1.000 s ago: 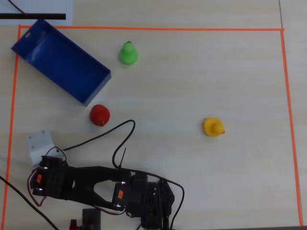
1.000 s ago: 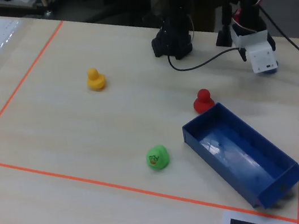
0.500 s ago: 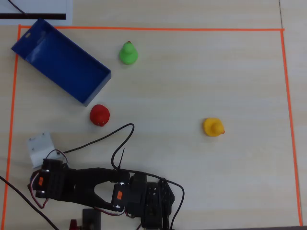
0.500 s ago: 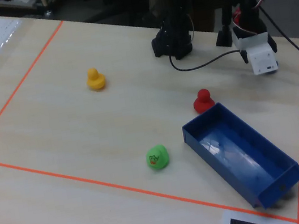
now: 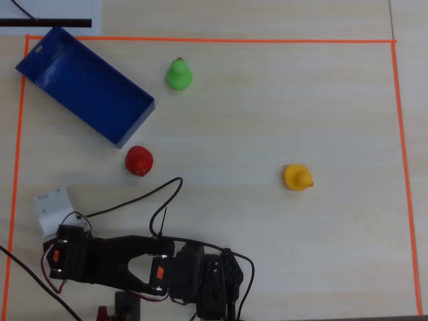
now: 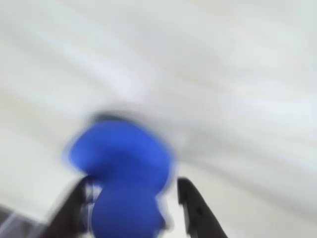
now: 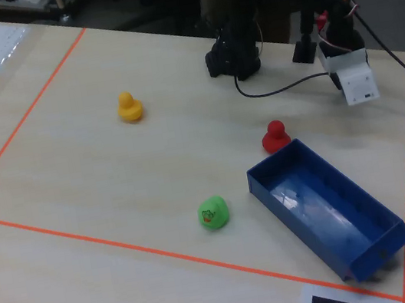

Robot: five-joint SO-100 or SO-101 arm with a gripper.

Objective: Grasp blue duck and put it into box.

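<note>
In the wrist view, the blue duck [image 6: 121, 163] fills the space between my gripper's [image 6: 132, 183] two dark fingers, and the picture is blurred. The left finger [image 6: 74, 208] lies against the duck. The right finger [image 6: 190, 206] stands just beside it with a thin pale gap. The duck is hidden in the overhead and fixed views, under the folded black arm [image 5: 200, 274] at the bottom edge of the table [image 7: 245, 35]. The box [image 5: 83, 83] is an empty dark blue tray at the top left of the overhead view, far from the arm, and it also shows in the fixed view [image 7: 329, 212].
A red duck [image 5: 139, 160] sits just below the box's near end. A green duck [image 5: 178, 75] is right of the box and a yellow duck [image 5: 296, 177] is at mid right. The white piece at the gripper is part of my wrist, and a black cable [image 5: 157, 194] lies by the arm. Orange tape [image 5: 200, 41] frames the table.
</note>
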